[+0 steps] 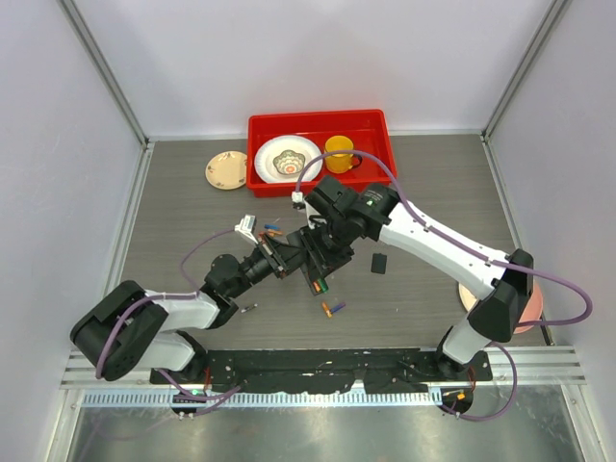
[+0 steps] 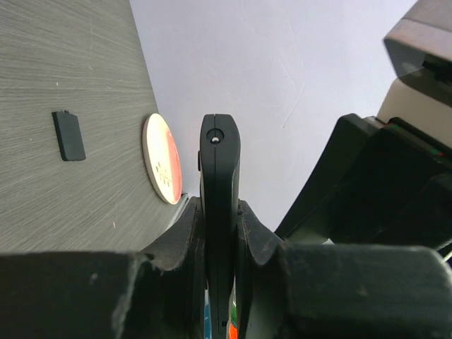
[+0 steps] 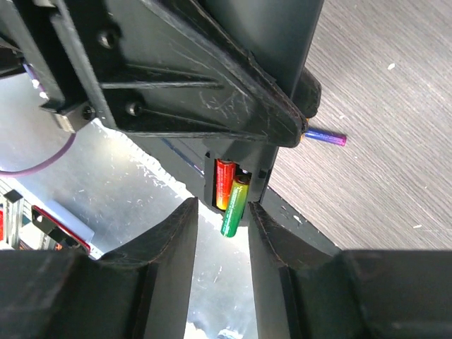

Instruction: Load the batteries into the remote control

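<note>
1. The surface (image 1: 173, 241) is walled on its left, far and right sides. Open room lies along its left half and in the far right corner. Both arms crowd the middle.
2. One red tray (image 1: 258, 130) sits against the far edge.
3. There are three plates. A white patterned plate (image 1: 287, 159) lies in the tray, and a tan plate (image 1: 226, 170) lies just left of it. A pink plate (image 1: 527, 306) lies at the right edge, partly under the right arm.
4. One yellow cup (image 1: 338, 151) stands in the tray.
5. One remote control (image 2: 219, 176) is held flat above the middle of the surface. The left fingers (image 2: 185, 236) are clamped tight on it.
6. The right fingers (image 3: 180, 240) stand narrowly parted at the remote's open compartment. A green-yellow battery (image 3: 235, 205) sits between them with a gap on one side, so it is not gripped.
7. One black battery cover (image 1: 380, 262) lies flat to the right of the remote, apart from it.
8. The batteries (image 1: 333, 308) are counted as follows:
   - Two are in the compartment, one red-orange and the green-yellow one, which pokes out of the end.
   - About two lie loose near the remote's near side.
   - About two more lie on its far left side.
   - They are too small for a firm count.
</note>
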Tool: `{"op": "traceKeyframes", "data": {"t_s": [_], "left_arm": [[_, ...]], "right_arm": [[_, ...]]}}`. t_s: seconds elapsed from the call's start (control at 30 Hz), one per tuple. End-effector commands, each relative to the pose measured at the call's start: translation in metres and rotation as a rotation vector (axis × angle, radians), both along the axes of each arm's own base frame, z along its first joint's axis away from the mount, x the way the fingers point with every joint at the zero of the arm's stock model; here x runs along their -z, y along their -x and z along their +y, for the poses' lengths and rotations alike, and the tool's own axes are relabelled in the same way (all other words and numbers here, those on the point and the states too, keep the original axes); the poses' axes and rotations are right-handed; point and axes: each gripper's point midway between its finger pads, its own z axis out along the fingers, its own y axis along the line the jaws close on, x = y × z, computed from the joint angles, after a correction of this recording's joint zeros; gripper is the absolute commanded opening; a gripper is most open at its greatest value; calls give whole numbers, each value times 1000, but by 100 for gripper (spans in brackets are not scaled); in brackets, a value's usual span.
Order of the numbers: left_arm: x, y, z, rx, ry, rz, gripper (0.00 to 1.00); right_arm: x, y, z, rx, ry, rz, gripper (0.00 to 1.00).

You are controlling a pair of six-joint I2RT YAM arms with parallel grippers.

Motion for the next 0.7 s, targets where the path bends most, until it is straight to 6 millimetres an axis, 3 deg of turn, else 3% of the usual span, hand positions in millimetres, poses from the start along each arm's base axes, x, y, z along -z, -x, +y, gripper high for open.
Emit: {"op": "traceKeyframes", "data": {"t_s": [0.0, 0.13, 0.23, 0.3, 0.33, 0.37, 0.4, 0.43, 0.47, 0.53, 0.57, 0.6, 0.63, 0.67], "left_arm": [[-22, 0, -1, 4, 76, -52, 0], [-21, 0, -1, 3, 81, -46, 0], [-24, 0, -1, 1, 96, -48, 0], [-27, 0, 0, 2, 113, -42, 0], [-28, 0, 0, 3, 119, -42, 0], [-29, 2, 0, 15, 123, -42, 0], [-31, 2, -1, 21, 129, -44, 0], [-31, 3, -1, 26, 132, -41, 0], [-32, 5, -1, 37, 135, -43, 0], [-36, 7, 0, 46, 151, -47, 0], [-35, 7, -1, 49, 152, -42, 0], [-35, 9, -1, 55, 152, -41, 0], [-35, 9, -1, 56, 152, -44, 0], [-35, 10, 0, 58, 151, -44, 0]], "right_arm": [[-22, -5, 5, -3, -51, -41, 41], [-32, -6, 4, 5, -78, -69, 42], [-53, -22, 5, 40, -134, -183, 42], [-65, -32, -8, 129, -171, -301, 42], [-77, -45, -3, 183, -253, -376, 42], [-72, -41, -20, 237, -285, -405, 41], [-73, -40, -20, 286, -351, -404, 41], [-93, -45, -12, 308, -499, -457, 41], [-77, -39, -25, 339, -532, -432, 51], [-82, -34, -26, 359, -636, -385, 60], [-69, -33, -30, 360, -630, -352, 64], [-70, -38, -39, 386, -647, -344, 66], [-72, -28, -35, 343, -689, -297, 66], [-62, -24, -36, 332, -692, -267, 67]]}}
